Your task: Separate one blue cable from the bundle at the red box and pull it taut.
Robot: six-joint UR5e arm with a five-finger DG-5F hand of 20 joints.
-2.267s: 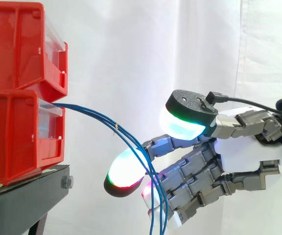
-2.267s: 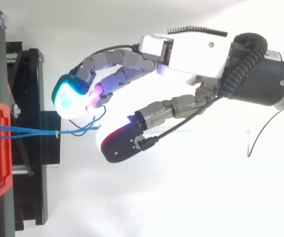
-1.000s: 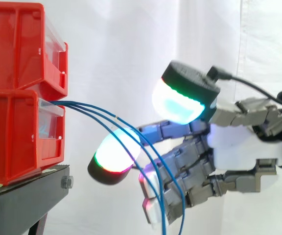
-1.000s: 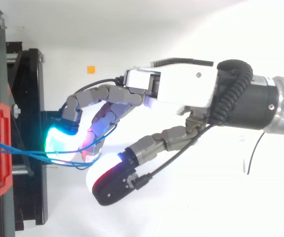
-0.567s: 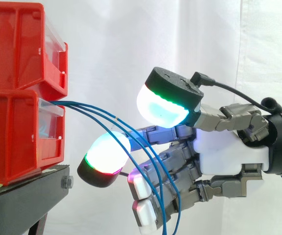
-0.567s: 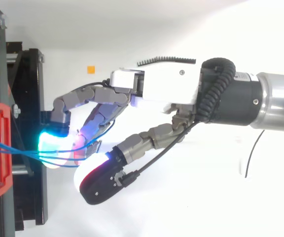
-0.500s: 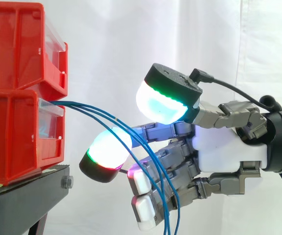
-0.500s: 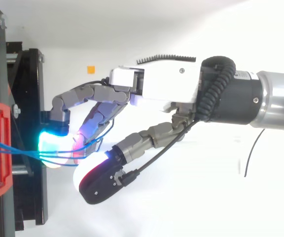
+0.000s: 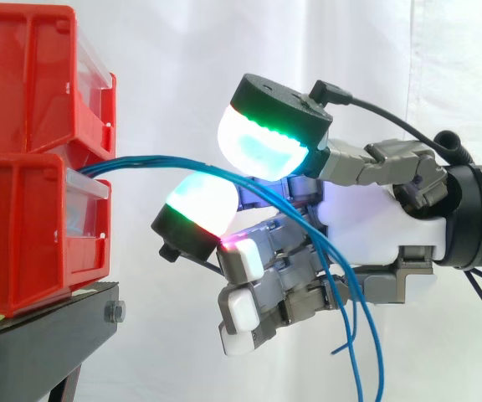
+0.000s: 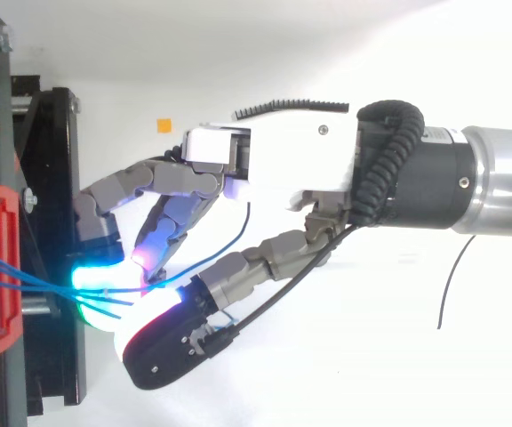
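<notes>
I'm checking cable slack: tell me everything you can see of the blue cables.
The blue cables are several thin strands. They leave the front of the lower red bin, arch across the gap, pass between the curled fingers and thumb of the hand, then droop past its palm, loose ends hanging free.

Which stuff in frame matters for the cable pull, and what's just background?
Job: blue cables; lower red bin; hand.
Lying about: upper red bin; black stand; white curtain; small orange square.
</notes>
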